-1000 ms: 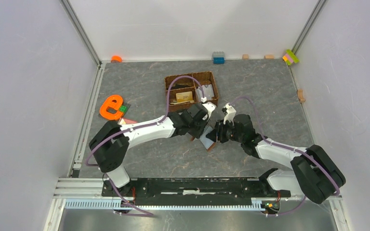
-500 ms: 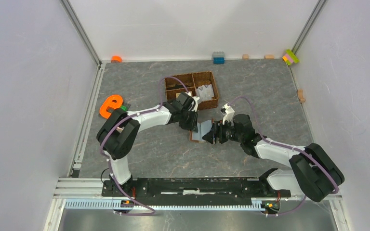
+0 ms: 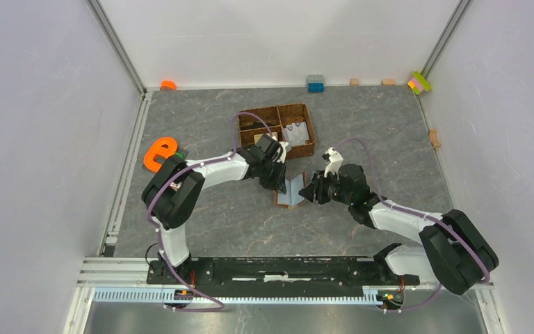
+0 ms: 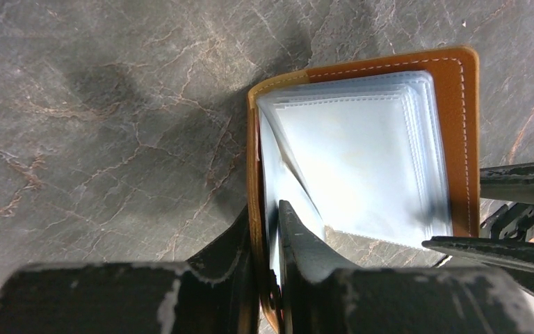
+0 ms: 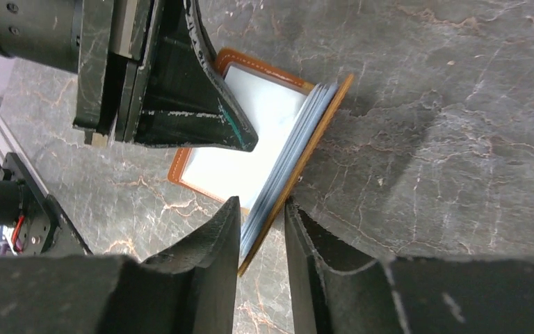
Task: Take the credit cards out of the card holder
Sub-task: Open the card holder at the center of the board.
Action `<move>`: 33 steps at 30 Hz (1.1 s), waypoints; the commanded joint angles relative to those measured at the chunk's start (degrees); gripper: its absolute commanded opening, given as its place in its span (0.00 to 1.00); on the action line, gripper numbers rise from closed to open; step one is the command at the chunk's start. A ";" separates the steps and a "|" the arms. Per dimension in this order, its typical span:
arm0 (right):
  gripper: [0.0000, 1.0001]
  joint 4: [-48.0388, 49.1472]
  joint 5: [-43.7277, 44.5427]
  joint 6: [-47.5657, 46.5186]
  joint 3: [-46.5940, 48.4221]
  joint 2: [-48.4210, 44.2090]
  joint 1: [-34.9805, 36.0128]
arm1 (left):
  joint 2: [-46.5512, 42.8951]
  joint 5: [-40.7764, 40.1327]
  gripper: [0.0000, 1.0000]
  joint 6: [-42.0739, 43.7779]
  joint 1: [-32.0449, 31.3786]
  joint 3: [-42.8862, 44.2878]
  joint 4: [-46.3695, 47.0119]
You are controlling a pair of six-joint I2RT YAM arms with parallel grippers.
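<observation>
Hold the card holder [image 3: 290, 193] steady first: open near the middle of the veined grey surface [image 3: 389, 139], at 6 o'clock from the woven basket [image 3: 278, 108]. Keep the left end effector [image 4: 268, 268] pinching the tan cover by its outer edge, on the 10 o'clock side, to prevent sliding. Right end effector [image 5: 263, 250] at 3 o'clock, straddling the raised flap with a narrow gap; cannot tell whether truly clamped. Fan the sleeves apart, then pull only along a pocket's open edge. Smooth leather-look cover, stitched border, rounded corners. Thin, glossy, pale blue sleeves, probably floppy and slippery. No card plainly visible inside.
</observation>
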 commanded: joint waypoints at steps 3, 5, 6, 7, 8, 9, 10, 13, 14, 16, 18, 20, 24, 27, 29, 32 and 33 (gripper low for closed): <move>0.33 3.01 2.29 -0.07 -0.63 -1.31 -0.77 | 1.77 1.69 0.21 -1.03 -0.05 2.18 -1.26; 0.32 2.78 2.73 -0.31 -0.64 -1.36 -0.86 | 1.95 1.81 0.21 -1.01 -0.05 2.18 -1.27; 0.29 2.73 2.87 -0.52 -0.64 -1.38 -0.86 | 1.96 1.90 0.21 -1.03 -0.10 2.27 -1.27; 0.27 2.72 2.86 -0.71 -0.67 -1.30 -0.86 | 2.02 1.93 0.21 -1.03 -0.05 2.35 -1.44; 0.24 2.57 2.88 -0.93 -0.58 -1.19 -0.86 | 2.02 1.84 0.21 -0.95 -0.05 2.40 -1.57; 0.21 2.22 2.96 -1.17 -0.45 -1.02 -0.86 | 2.05 1.91 0.21 -0.95 -0.05 2.36 -1.62; 0.20 2.09 2.91 -1.42 -0.28 -0.81 -0.87 | 2.00 1.99 0.21 -0.95 -0.06 2.42 -1.62; 0.19 0.59 3.19 -2.13 0.59 0.26 -0.87 | 2.13 2.29 0.21 -1.04 -0.05 2.47 -1.58; 0.19 0.43 3.03 -2.30 0.85 0.72 -0.86 | 2.23 2.49 0.21 -1.04 -0.10 2.51 -1.62; 0.19 -0.05 2.84 -2.54 1.38 1.87 -0.77 | 2.38 2.86 0.21 -1.19 -0.05 2.63 -1.62; 0.19 -0.02 2.32 -2.60 1.73 3.02 -0.64 | 2.56 2.95 0.21 -1.21 -0.05 2.67 -1.62; 0.20 -0.13 2.07 -2.83 2.21 3.94 -0.26 | 2.74 2.96 0.21 -1.27 -0.05 2.74 -1.61; 0.22 -1.22 2.33 -3.68 3.39 5.52 1.08 | 3.39 2.88 0.21 -1.47 -0.07 2.88 -1.62; 0.23 -2.07 3.28 -4.35 4.22 6.52 2.07 | 3.71 2.96 0.21 -1.48 -0.05 2.97 -1.61; 0.23 -2.91 4.21 -4.83 4.90 7.14 2.84 | 3.75 2.96 0.21 -1.46 -0.05 3.02 -1.61; 0.23 -4.31 5.80 -5.74 6.03 8.22 4.11 | 3.73 2.88 0.21 -1.48 -0.06 2.97 -1.55; 0.23 -4.79 6.41 -5.96 6.32 8.64 4.46 | 3.79 2.88 0.21 -1.56 -0.05 2.97 -1.61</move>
